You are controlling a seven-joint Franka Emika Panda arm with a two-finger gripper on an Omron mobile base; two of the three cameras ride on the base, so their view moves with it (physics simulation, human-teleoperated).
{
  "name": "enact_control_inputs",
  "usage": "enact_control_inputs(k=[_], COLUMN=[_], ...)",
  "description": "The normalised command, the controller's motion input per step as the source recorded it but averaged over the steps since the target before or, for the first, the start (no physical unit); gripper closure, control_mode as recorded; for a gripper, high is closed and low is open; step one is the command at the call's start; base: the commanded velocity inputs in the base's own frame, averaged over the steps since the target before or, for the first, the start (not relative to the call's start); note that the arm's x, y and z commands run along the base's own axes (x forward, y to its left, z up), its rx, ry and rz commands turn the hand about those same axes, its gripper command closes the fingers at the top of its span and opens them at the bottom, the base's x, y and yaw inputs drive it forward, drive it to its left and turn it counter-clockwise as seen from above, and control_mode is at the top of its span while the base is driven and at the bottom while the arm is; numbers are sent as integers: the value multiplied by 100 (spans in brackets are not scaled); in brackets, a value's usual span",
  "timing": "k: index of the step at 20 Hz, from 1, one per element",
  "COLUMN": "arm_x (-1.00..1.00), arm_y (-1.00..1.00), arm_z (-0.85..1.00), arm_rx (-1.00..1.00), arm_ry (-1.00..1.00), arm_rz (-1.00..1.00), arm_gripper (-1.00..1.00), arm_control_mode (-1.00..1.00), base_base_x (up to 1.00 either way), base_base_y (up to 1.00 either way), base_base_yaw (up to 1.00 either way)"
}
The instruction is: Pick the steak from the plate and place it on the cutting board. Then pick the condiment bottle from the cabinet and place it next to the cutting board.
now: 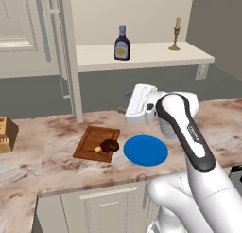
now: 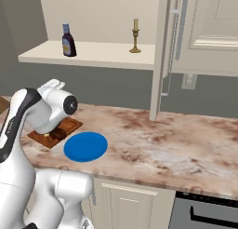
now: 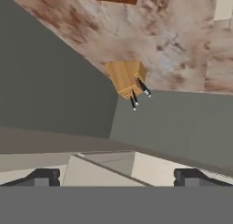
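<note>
Blue plate (image 2: 86,146) lay bare on the marbled counter (image 2: 176,144), cutting board (image 2: 65,126) just left of the plate behind the white arm (image 2: 44,112), condiment bottle (image 2: 69,40) and brass candlestick (image 2: 135,36) stood on the cabinet (image 2: 107,53) shelf above the plate.

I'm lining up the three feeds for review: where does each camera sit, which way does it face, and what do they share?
Left base view: behind the arm on its left, looking forward and down at the steak on the cutting board, the plate and the condiment bottle; arm at lower right.
Right base view: behind on the right, same counter; arm at lower left.
Hand view: on the hand, its open fingertips at the bottom, facing a knife block.
Both base views share plate, board, bottle and candlestick.
</note>
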Motion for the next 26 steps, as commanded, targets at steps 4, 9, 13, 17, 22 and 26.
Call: enact_control_inputs(k=[4, 9, 13, 17, 22, 26], arm_x=[0, 0, 0, 0, 0, 1], arm_y=[-3, -5, -9, -16, -20, -18], arm_z=[53, 50, 43, 43, 43, 42], arm_rx=[15, 7, 0, 0, 1, 4], arm_ry=[8, 5, 0, 0, 0, 0], arm_rz=[-4, -5, -6, -6, -5, -3], arm_gripper=[-100, -100, -100, -100, -100, -100], arm_control_mode=[-100, -100, -100, -100, -100, -100], base_base_x=[0, 0, 0, 0, 0, 0], base_base_y=[0, 0, 0, 0, 0, 0], base_base_yaw=[0, 0, 0, 0, 0, 0])
